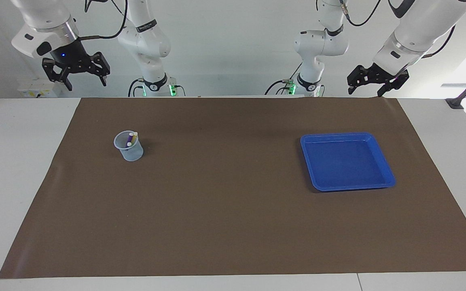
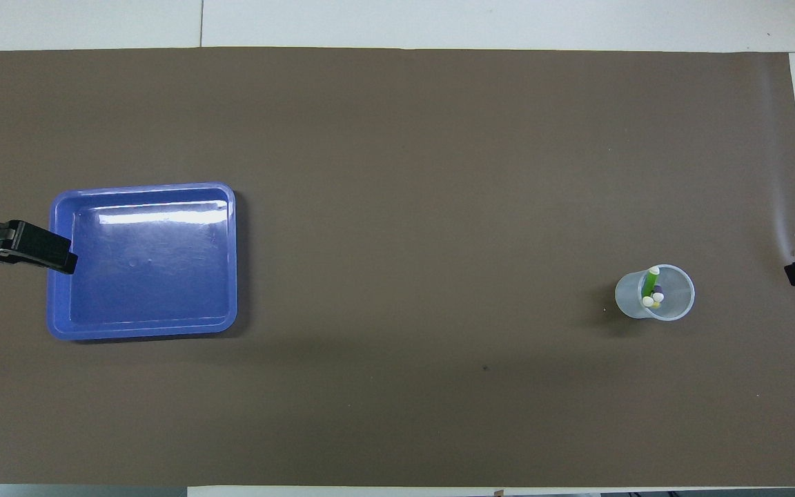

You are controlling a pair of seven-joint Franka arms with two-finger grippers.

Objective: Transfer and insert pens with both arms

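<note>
Both grippers, right (image 1: 80,74) and left (image 1: 372,85), hang open and raised. We see pens (image 2: 651,290) in the cup (image 2: 673,307) below our right gripper.

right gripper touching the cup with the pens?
Apart. The facing view shows the right gripper raised at the robots' edge of the table, open, with bare brown mat between it and the clear cup holding the pens.

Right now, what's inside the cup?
The cup holds the pens: green, yellow and purple, pale ends up. Their lower ends and the cup's bottom are covered.
</note>
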